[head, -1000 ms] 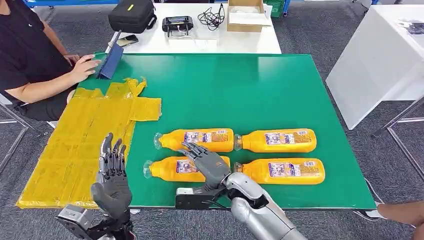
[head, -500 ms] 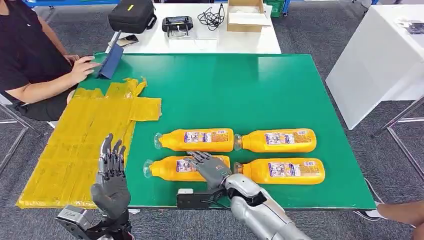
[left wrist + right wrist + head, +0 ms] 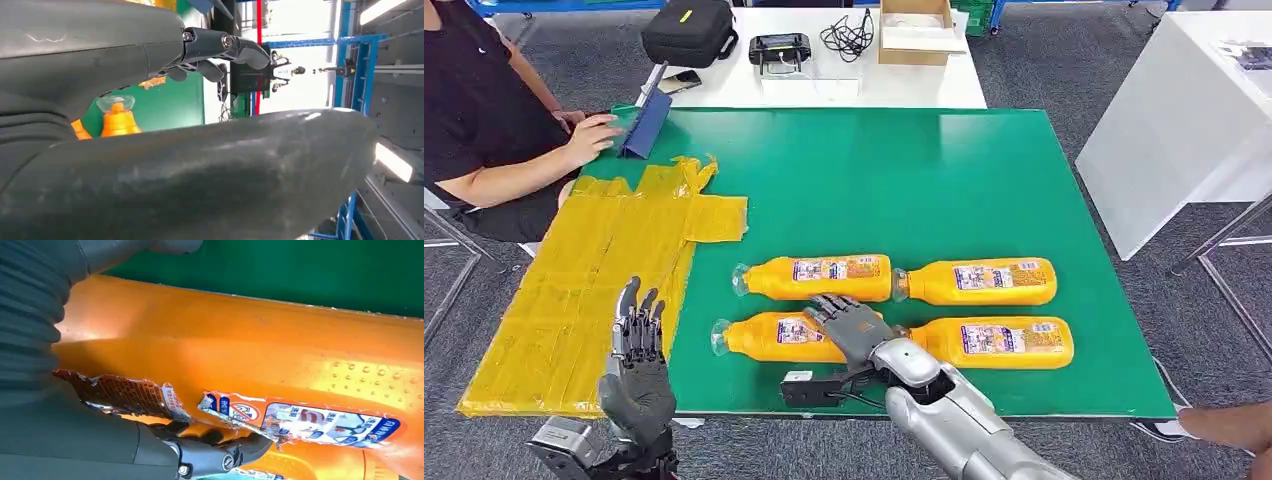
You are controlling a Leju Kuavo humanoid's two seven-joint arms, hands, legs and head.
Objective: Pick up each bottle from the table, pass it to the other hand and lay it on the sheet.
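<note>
Risk: the near-left bottle [image 3: 774,338] lies on its side on the worktop [image 3: 904,180] and can roll or slip from a partial grasp, nudging the 3 bottles close beside it.

The right hand [image 3: 852,326] rests on this bottle, fingers [image 3: 829,308] draped over its label end; full closure cannot be confirmed.

The left hand [image 3: 636,375] is raised, fingers spread, holding nothing. The sheet [image 3: 574,290] lies just beyond those fingers.

The right hand [image 3: 852,326] has come down flat onto the near-left bottle [image 3: 769,338]; the left hand [image 3: 636,372] has sunk slightly beside the sheet [image 3: 574,290].
</note>
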